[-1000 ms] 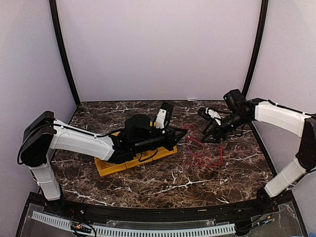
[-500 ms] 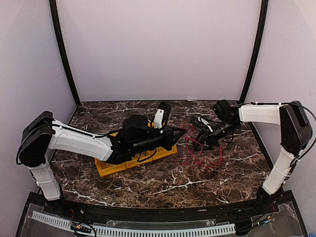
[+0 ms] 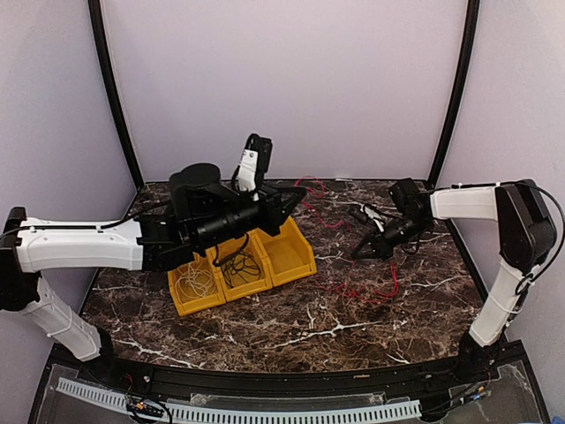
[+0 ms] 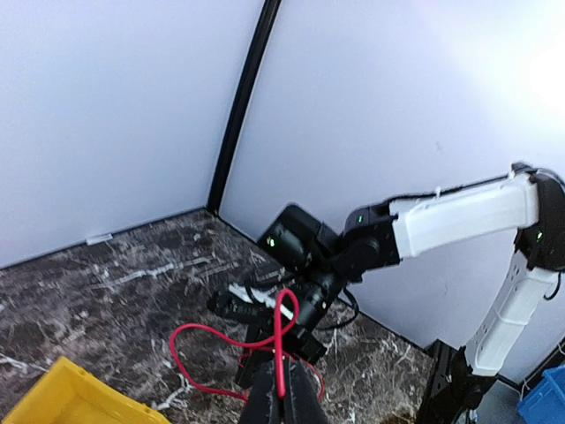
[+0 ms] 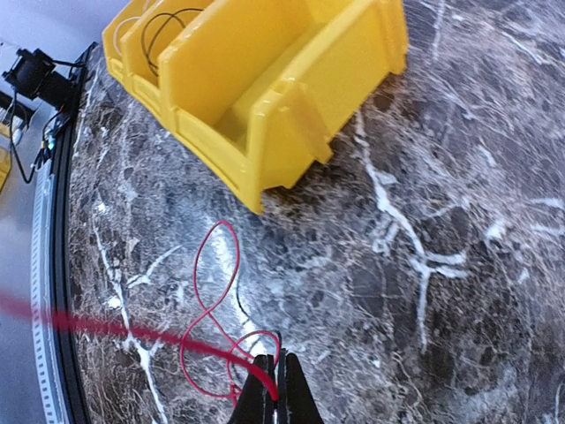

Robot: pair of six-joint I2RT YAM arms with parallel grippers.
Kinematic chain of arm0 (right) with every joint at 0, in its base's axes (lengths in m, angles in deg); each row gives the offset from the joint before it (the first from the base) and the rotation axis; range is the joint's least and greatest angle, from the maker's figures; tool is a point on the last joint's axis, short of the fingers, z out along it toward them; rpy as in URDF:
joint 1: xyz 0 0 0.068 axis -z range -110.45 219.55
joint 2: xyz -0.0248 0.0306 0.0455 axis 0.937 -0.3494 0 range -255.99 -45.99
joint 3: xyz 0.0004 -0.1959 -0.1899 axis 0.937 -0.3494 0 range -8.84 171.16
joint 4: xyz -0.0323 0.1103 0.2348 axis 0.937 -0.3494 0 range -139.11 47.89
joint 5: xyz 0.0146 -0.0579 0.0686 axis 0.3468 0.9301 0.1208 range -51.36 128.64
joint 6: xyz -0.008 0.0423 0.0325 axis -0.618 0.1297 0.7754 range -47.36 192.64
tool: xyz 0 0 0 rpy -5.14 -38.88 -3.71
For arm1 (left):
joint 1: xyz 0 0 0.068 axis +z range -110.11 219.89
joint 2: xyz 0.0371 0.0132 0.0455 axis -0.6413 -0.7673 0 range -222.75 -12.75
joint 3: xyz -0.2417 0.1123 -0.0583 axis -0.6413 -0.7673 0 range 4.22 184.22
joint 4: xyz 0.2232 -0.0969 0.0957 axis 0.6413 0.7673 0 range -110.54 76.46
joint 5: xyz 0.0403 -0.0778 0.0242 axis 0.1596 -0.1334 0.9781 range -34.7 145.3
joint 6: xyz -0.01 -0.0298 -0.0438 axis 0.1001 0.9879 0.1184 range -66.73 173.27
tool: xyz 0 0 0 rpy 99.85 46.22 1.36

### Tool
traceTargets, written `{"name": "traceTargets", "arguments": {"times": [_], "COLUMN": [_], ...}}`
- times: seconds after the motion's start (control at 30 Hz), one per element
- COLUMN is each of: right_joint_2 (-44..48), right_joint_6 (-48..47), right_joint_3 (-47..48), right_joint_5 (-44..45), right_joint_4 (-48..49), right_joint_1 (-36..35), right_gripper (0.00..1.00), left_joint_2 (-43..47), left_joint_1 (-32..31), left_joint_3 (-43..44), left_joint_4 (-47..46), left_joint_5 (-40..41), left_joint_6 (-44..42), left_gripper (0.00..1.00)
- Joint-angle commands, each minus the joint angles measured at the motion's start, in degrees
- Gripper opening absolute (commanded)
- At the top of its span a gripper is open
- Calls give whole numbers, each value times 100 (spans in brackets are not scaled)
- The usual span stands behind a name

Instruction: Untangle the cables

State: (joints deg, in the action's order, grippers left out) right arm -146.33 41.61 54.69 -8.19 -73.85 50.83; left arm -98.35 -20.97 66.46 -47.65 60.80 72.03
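The red cable (image 3: 369, 290) lies partly looped on the marble in front of my right gripper, and one strand rises to my left gripper (image 3: 293, 201). That gripper is lifted over the yellow bin and shut on the red cable (image 4: 281, 349). My right gripper (image 3: 360, 253) is low at the tabletop and shut on the same red cable (image 5: 208, 296) near its loops; its jaws (image 5: 275, 395) pinch the strand. The white cable (image 3: 196, 283) sits in the bin's left compartment. The black cable (image 3: 235, 263) sits in the middle one.
The yellow three-compartment bin (image 3: 294, 261) stands left of centre; its right compartment holds nothing. In the right wrist view the bin (image 5: 265, 97) is just beyond the red loops. The enclosure walls and black corner posts (image 3: 452, 88) ring the table.
My left arm rose and swung back left with the red cable, uncovering the bin. My right gripper dropped toward the table and closed on the red cable.
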Motion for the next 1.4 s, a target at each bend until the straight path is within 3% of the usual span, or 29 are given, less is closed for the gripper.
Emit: {"name": "traceTargets", "arguments": {"times": [0.0,0.27,0.37,0.5,0.87,1.13,1.37], "right_joint_2": [-180,-264,-49,501,796,292,-406], "right_joint_6": [271,363,207,-114,-380,83,361], "right_joint_3": [-39,73,276,800,2803,3995,4421], "right_joint_5": [420,768,303,-346,-203,-130,-156], "right_joint_4": [222,205,-147,-787,-1707,-1293,-859], "right_joint_1": [185,266,264,71,-892,-1263,-1393], "right_gripper": [0,0,0,0,0,0,0], "left_joint_2": [1106,2239,2342,2128,1529,1582,1711], "left_joint_1": [56,72,117,165,179,210,262], "left_joint_3": [440,431,270,174,224,57,-148], "left_joint_4": [1195,2013,2038,2069,1798,1654,1391], "left_joint_5": [843,2199,2460,2280,1940,2112,2301], "left_joint_6": [-686,-1225,-1259,-1102,-929,-880,-753], "left_gripper": [0,0,0,0,0,0,0]}}
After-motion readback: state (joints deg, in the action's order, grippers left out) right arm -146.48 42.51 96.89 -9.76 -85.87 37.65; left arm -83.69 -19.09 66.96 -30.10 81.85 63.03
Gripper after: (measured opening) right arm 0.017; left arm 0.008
